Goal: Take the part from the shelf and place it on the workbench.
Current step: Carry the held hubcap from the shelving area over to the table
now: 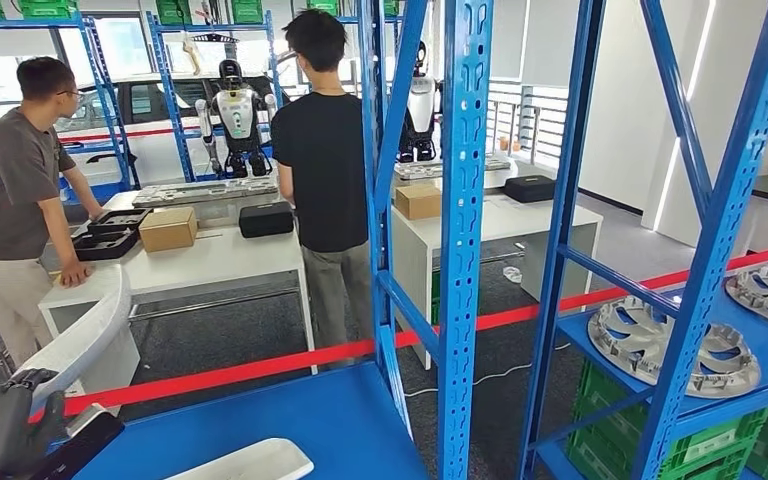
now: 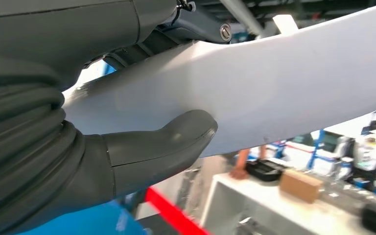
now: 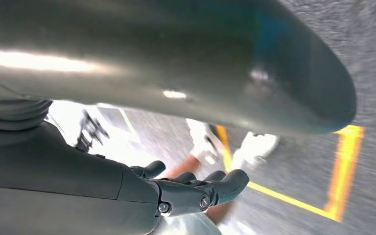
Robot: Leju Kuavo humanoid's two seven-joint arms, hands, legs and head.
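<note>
The white curved part (image 2: 274, 88) is gripped by the left hand (image 2: 78, 147) above the blue shelf (image 1: 290, 415); the right hand's (image 3: 196, 191) grasp cannot be told

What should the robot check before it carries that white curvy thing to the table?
1. Left hand grips the white part: ok, the thumb presses against it.
2. Right hand helps hold it: cannot tell, the fingers are curled but what they touch is unclear.
3. Bare spot on the workbench: ok, the near side is free.
4. Nobody in the way: not ok, a person in grey and a person in black stand at the workbench.
5. Open path: not ok, the red tape and a blue shelf post lie between.
</note>
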